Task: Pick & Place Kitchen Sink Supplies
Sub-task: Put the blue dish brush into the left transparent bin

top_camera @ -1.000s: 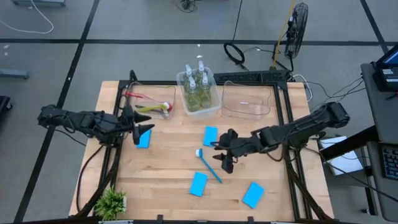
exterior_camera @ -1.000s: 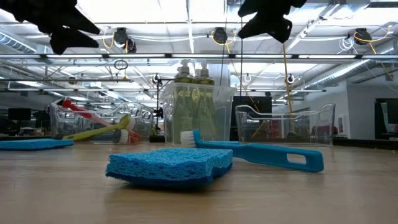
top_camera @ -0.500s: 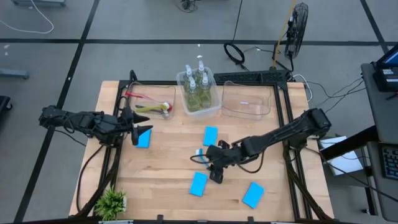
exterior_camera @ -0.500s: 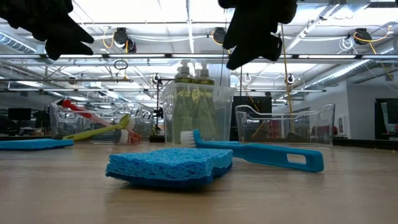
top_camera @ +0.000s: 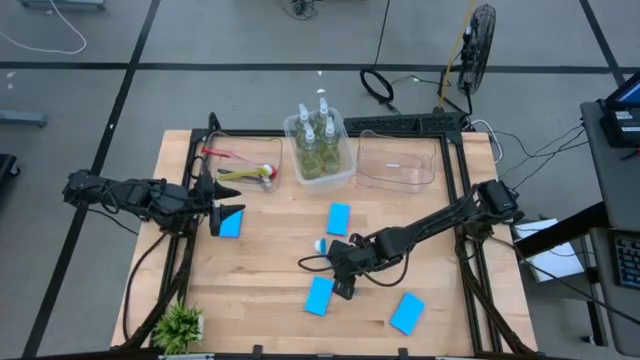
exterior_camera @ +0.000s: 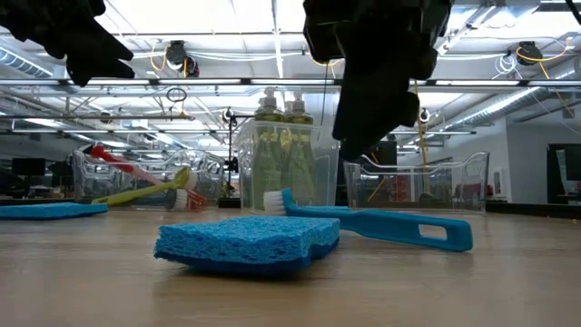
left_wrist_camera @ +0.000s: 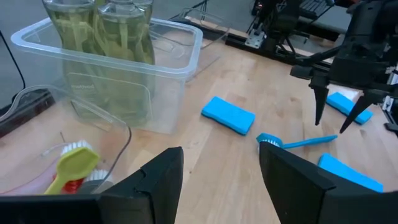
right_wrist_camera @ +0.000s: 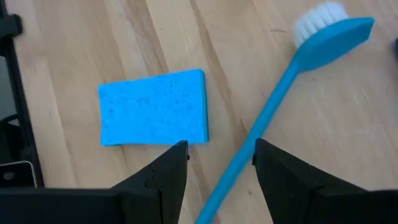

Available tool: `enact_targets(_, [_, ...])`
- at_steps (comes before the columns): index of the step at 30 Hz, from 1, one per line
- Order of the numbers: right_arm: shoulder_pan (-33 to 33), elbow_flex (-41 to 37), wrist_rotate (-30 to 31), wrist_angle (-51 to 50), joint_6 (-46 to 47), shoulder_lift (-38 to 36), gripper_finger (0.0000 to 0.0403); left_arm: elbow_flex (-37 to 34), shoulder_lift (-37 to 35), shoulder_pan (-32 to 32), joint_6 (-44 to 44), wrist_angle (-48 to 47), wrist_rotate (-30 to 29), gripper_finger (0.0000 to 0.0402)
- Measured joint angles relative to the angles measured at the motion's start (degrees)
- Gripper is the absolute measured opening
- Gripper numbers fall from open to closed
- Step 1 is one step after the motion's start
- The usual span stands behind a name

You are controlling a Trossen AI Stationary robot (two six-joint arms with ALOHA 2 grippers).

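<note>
Right claw (top_camera: 340,283): fingers part open, empty, hanging just above the worktop (top_camera: 270,270) near its middle, tips on either side of the blue brush handle.
Left claw (top_camera: 222,212): fingers parted, empty, held over the left part of the worktop, just beside one sponge.
Blue brush (right_wrist_camera: 283,87): flat on the wood, white bristle head (left_wrist_camera: 267,140) at one end, handle running under the right claw; one sponge close alongside.
Sponge by the brush (right_wrist_camera: 153,116): light blue, flat, just beside the brush handle, not touching it in the right wrist view.
Other sponges: one under the left claw (top_camera: 232,224), one nearer the bins (top_camera: 339,218), one toward the front right corner (top_camera: 407,312); all flat, well apart from each other.
Soap bottles (top_camera: 317,140): four, upright, packed together inside the middle clear bin (top_camera: 350,160) at the back edge.
Left bin (top_camera: 281,160): holding a red brush (top_camera: 222,155) and a yellow brush (top_camera: 240,174), lying slanted.
Right bin (top_camera: 432,160): clear, next to the bottle bin; contents not discernible.
Potted plant (top_camera: 180,325): front left corner of the worktop.
</note>
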Motion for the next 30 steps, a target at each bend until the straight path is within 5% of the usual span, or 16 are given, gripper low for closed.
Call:
enact_targets(22, [0.24, -0.04, -1.18, -3.26, 2.51, 5.50, 0.0170, 0.00, 0.02, 0.00, 1.03, -0.02, -0.07, 0.0214])
enact_targets(30, [0.24, -0.07, -1.27, -6.00, 2.73, 5.83, 0.0134, 0.00, 0.02, 0.00, 1.03, 0.00, -0.09, 0.0214])
